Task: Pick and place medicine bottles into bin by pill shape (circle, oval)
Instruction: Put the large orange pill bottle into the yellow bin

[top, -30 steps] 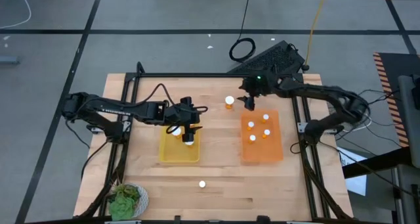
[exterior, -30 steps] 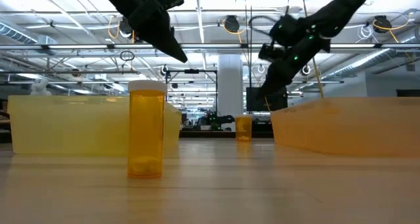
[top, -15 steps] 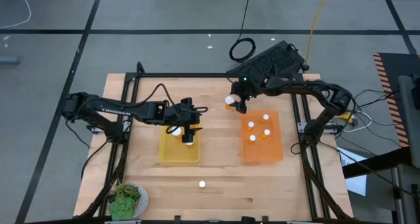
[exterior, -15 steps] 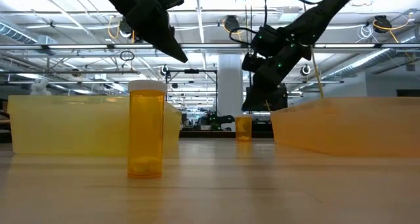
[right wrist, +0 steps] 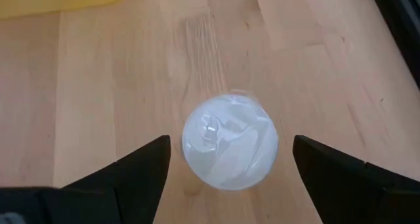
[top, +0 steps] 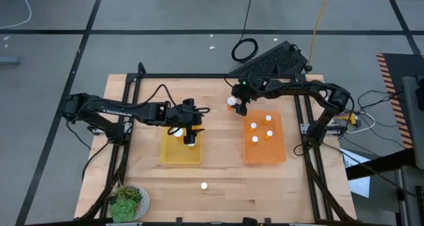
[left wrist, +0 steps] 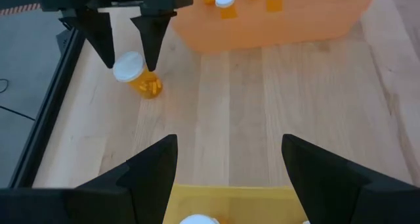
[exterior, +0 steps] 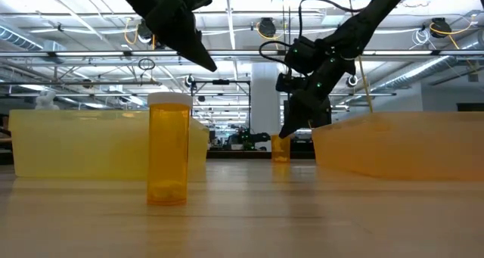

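The right gripper (right wrist: 226,171) hangs over a standing bottle (right wrist: 230,142), fingers spread, so the white cap lies between the tips with bare wood either side, apparently lined up for a straight descent. The orange tray (top: 264,143) sits just beside it. The left gripper (left wrist: 226,158), fingers apart and empty, waits above the yellow tray (top: 180,154).

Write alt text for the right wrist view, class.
The right gripper hangs open directly above a standing pill bottle, its white cap centred between the two dark fingers. Bare wooden table surrounds it, with a yellow tray corner beyond.
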`<state>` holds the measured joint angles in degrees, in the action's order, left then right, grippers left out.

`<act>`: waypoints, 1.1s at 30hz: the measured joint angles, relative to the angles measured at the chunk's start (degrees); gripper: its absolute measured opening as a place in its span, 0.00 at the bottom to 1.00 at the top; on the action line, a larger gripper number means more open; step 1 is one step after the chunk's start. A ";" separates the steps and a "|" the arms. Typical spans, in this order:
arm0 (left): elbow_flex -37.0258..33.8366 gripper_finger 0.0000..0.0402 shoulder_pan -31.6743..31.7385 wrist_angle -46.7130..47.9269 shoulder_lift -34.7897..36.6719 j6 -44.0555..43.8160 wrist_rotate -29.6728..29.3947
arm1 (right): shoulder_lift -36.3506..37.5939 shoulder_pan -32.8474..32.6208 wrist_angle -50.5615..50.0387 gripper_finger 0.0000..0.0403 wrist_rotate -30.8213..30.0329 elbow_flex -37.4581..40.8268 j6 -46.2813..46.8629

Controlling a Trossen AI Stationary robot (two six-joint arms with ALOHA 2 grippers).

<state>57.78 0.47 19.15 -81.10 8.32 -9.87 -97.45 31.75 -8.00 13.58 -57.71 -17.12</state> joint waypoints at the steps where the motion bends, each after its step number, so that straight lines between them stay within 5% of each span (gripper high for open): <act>1: 0.00 0.68 0.00 -0.10 0.00 0.00 0.00 | -0.12 0.00 0.01 0.77 -0.08 0.00 0.10; 21: 0.00 0.68 0.00 -1.69 0.00 0.50 -0.02 | -1.17 0.00 3.25 0.52 -0.27 0.02 2.10; 33: 0.00 0.68 2.76 -8.65 -0.82 0.58 0.32 | 5.57 -3.40 2.85 0.53 -0.06 0.07 6.04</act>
<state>57.78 3.23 10.50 -81.92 8.90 -9.54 -91.89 28.35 -5.15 13.52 -57.65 -11.08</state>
